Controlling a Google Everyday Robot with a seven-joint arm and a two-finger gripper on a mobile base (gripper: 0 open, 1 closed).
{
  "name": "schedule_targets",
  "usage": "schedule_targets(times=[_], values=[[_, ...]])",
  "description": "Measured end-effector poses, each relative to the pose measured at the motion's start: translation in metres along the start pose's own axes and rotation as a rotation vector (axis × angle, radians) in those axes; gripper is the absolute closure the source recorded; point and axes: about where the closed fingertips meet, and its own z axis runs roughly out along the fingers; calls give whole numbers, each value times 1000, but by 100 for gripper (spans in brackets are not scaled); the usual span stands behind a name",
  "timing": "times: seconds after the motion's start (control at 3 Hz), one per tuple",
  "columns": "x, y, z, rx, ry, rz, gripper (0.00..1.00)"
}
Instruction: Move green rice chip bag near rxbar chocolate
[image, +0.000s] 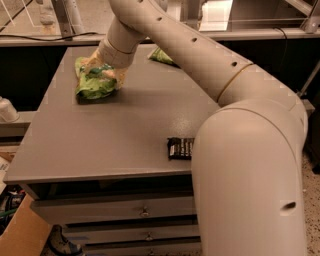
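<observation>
The green rice chip bag (95, 86) lies at the table's far left, bright lime green and crumpled. My gripper (104, 70) is down on top of it, with its yellowish fingers (119, 76) spread to either side of the bag's upper part; the bag does not look squeezed. The rxbar chocolate (180, 148), a small dark bar with white lettering, lies near the table's front edge at the right, partly behind my arm's large lower link. It is well apart from the bag.
A duller olive-green bag (161, 55) lies at the far edge, partly behind my arm. The grey table (100, 145) has drawers (145, 212) below. A cardboard box (20, 235) stands on the floor at the left, and a white object (6, 110) sits beside the table.
</observation>
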Motion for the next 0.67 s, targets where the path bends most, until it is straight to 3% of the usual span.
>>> schedule_targets(times=[0.33,0.67], values=[[1,21,-10,-29,20,23,64],[9,24,-31,-4,66,44,88]])
